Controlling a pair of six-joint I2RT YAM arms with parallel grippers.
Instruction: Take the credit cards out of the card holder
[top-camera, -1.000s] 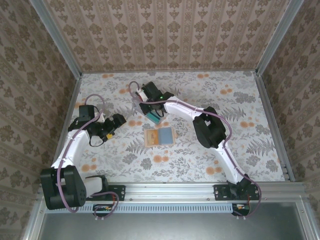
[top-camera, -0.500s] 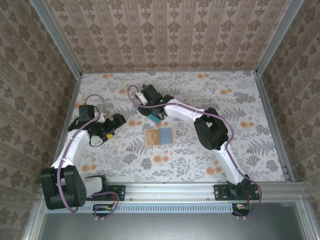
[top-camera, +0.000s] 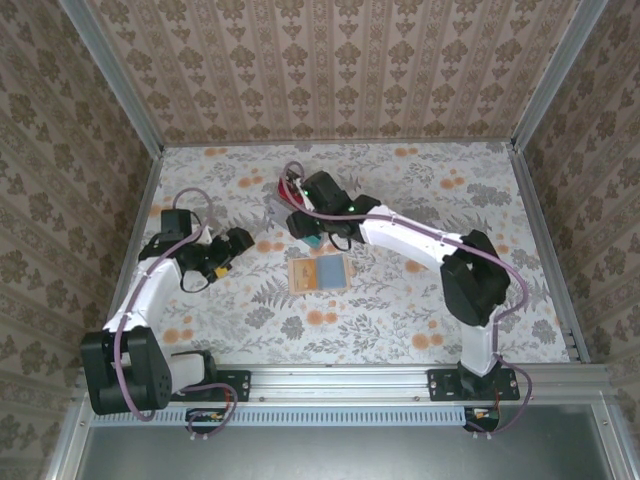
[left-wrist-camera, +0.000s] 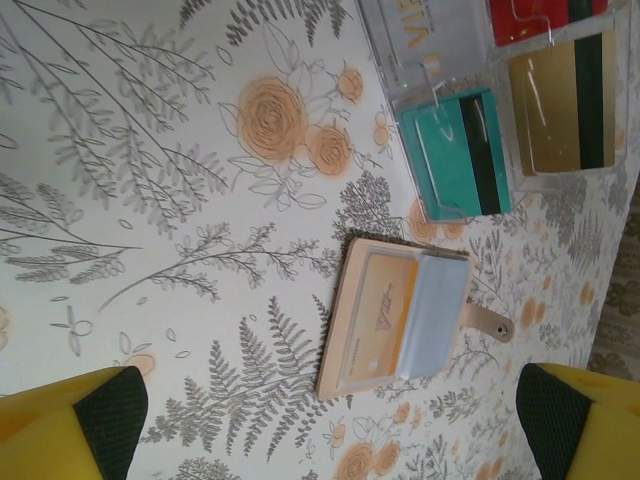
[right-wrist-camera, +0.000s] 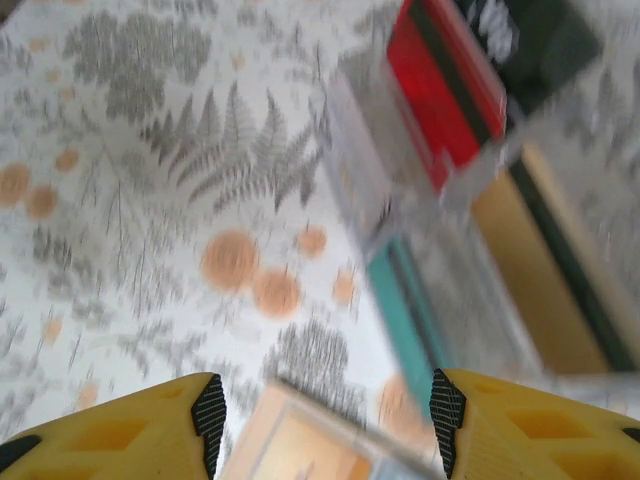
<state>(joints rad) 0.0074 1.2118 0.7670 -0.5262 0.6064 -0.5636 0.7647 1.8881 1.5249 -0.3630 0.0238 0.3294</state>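
Two arms stood bolted at the near edge of the bench (top-camera: 400, 325), one to each side. Past them, about the middle of the bench, the holder (top-camera: 320, 272) lay open and flat, apart from both hands. An orange card (left-wrist-camera: 377, 315) sat tucked in one half and a blue-grey pocket (left-wrist-camera: 440, 318) covered the other. A small tab (left-wrist-camera: 490, 322) stuck out from the pocket side.

Left of the holder and slightly farther back, the left hand (top-camera: 240, 242) hung low over the floral cloth. It was released, with its yellow fingers (left-wrist-camera: 105, 420) spread wide and nothing between them.

Just beyond the holder's far edge, the right hand (right-wrist-camera: 325, 392) pointed down near the front of a clear stand (left-wrist-camera: 420, 60). It too was released, its fingers (right-wrist-camera: 205, 410) well apart and gripping nothing. Its wrist view was blurred, though the holder's corner showed between the fingertips.

The stand held a teal card (left-wrist-camera: 455, 150) in its nearest tier, with a gold card (left-wrist-camera: 565, 110) bearing a dark stripe just beside it. A black card sat farthest back, behind a red one. Behind the stand, the bench ran on to the patterned back wall (top-camera: 330, 70).
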